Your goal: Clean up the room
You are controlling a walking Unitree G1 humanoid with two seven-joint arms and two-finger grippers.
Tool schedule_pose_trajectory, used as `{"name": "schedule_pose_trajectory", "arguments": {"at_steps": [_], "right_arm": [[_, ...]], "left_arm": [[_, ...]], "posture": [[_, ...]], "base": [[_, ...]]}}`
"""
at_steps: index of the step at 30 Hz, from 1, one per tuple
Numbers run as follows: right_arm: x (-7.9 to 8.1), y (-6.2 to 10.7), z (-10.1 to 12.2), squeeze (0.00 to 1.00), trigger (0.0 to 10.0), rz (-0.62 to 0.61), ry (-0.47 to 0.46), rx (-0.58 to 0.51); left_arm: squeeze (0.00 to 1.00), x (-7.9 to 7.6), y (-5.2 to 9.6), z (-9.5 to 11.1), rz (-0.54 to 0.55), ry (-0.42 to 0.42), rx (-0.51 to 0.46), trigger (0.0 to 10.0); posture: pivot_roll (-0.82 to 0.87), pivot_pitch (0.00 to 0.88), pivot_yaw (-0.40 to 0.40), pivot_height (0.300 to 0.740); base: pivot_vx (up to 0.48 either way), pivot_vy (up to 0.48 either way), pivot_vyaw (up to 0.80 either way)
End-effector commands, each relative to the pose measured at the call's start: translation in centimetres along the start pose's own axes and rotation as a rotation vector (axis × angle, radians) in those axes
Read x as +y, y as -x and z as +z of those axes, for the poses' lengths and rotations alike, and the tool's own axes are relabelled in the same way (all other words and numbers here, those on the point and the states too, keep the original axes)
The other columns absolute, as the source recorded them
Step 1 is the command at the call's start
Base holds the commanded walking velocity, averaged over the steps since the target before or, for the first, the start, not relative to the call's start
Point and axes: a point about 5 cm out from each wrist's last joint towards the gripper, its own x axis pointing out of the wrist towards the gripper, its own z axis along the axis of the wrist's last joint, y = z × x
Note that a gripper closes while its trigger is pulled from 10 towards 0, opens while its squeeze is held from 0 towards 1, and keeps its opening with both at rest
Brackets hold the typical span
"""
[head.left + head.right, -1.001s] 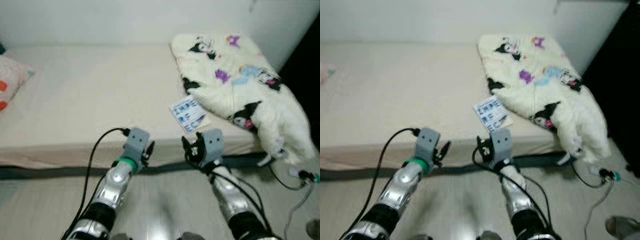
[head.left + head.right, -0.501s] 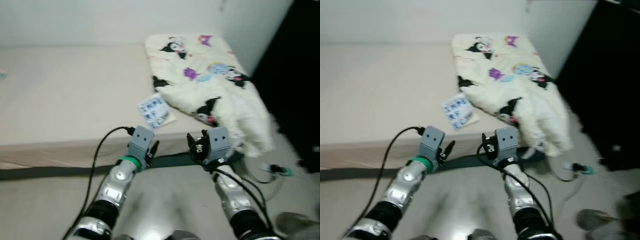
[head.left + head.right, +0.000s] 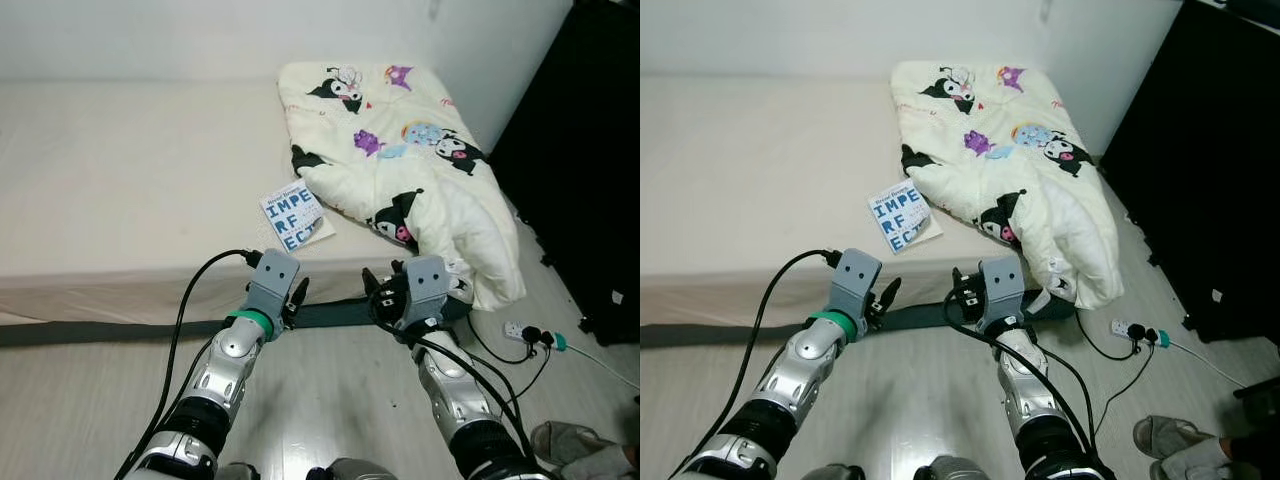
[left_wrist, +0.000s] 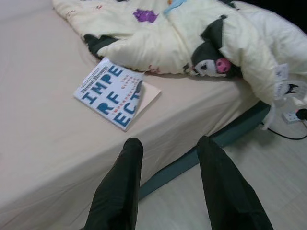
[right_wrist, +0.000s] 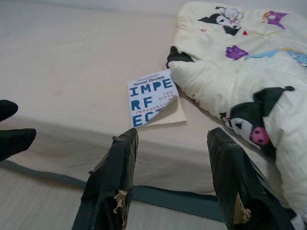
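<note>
Book (image 3: 296, 217) lies on bed (image 3: 130, 190) beside blanket (image 3: 400, 160); both end effectors spread, empty

The quilt (image 3: 400, 160) at upper right is soft, puffy printed cloth; the bed sheet (image 3: 130, 190) is smooth matt fabric. The book (image 3: 295, 217) has a glossy paper cover, and the floor (image 3: 330, 400) at the bottom is pale wood-look planking with a slight sheen.

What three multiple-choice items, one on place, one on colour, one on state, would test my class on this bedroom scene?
1. Where does the book lie?
A. on the bed beside the blanket
B. on the floor
C. in a gripper

2. What colour are the book's large letters?
A. red
B. blue
C. green

3. How are the right gripper's fingers?
A. shut on the book
B. shut on the blanket
C. open and empty

Key: 1 A, it rests on the sheet at the blanket's edge; 2 B, blue letters on white; 3 C, the right wrist view shows a gap between them.
</note>
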Motion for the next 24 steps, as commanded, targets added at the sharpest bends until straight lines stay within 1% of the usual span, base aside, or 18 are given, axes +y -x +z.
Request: {"name": "schedule_pose_trajectory", "arguments": {"at_steps": [1, 15, 24], "right_arm": [[0.04, 0.24, -0.33, 0.00, 10.0, -0.002, -0.006, 0.009], [0.00, 0.28, -0.40, 0.00, 10.0, -0.003, -0.005, 0.013], [-0.01, 0.27, -0.36, 0.00, 10.0, -0.002, -0.005, 0.011]], "left_arm": [[0.00, -0.06, 0.18, -0.54, 0.001, 0.000, 0.019, 10.0], [0.00, -0.11, 0.11, -0.56, 0.006, 0.002, 0.024, 10.0], [0.00, -0.10, 0.04, -0.47, 0.012, 0.020, 0.021, 10.0]], "posture": [[-0.04, 0.000, 0.022, 0.740], [-0.04, 0.000, 0.021, 0.740], [-0.04, 0.000, 0.021, 0.740]], "base": [[0.480, 0.000, 0.00], [0.379, 0.000, 0.00], [0.000, 0.000, 0.00]]}}
